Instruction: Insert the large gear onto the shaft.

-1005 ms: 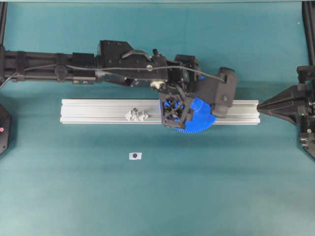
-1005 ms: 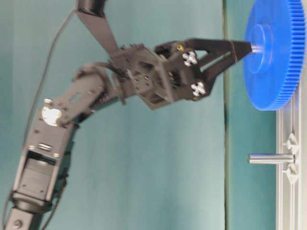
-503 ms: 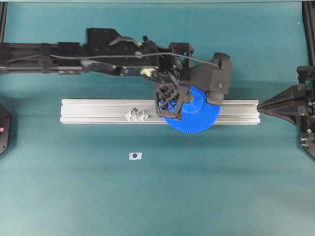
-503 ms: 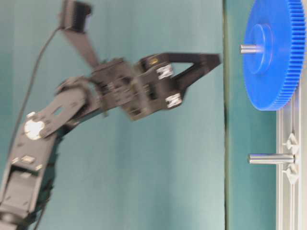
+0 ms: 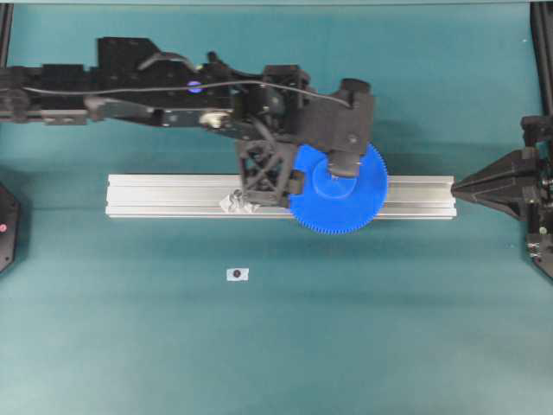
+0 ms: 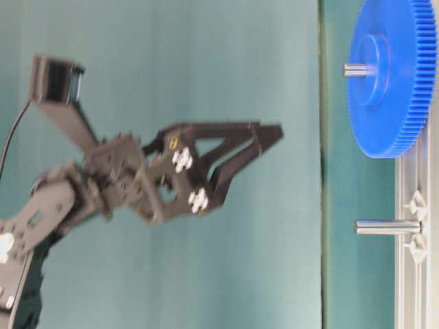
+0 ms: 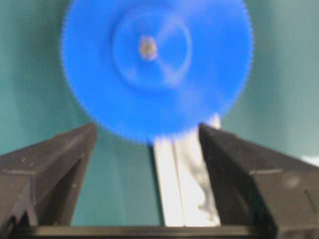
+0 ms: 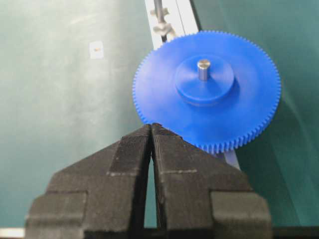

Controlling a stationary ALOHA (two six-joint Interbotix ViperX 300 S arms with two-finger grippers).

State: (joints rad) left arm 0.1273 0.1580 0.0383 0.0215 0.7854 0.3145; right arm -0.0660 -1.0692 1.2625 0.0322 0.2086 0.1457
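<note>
- Large gear (image 8: 207,89) is sitting seated on the shaft (image 8: 203,68), pin tip poking up through the hub; gear is lying flat over the aluminium rail (image 5: 173,196).
- Left gripper (image 7: 147,149) is hanging above and back from the gear with its jaws spread apart and nothing between them; in the wrist view the gear is showing ahead of the fingertips, clear of both.
- Right gripper (image 8: 151,130) is parked with its jaws pressed together, empty, with the gear just ahead of its tip and not touching.
- Second pin (image 6: 387,227) is standing bare on the rail, off to the side of the left gripper's line.
- Step in hand, as I judge it: backing off after release. Doing it well means lifting straight away along the pin axis, keeping the jaws wide so no finger is clipping the teeth or hub, and not sweeping sideways toward the bare pin.
- Versus a second ago: the left gripper's fingers were at the hub around the pin; now the gripper is sitting well clear, arm pulled back. Half a second ago it was already off the gear but closer. Gear looks unmoved on the pin since then; right gripper is unchanged.
</note>
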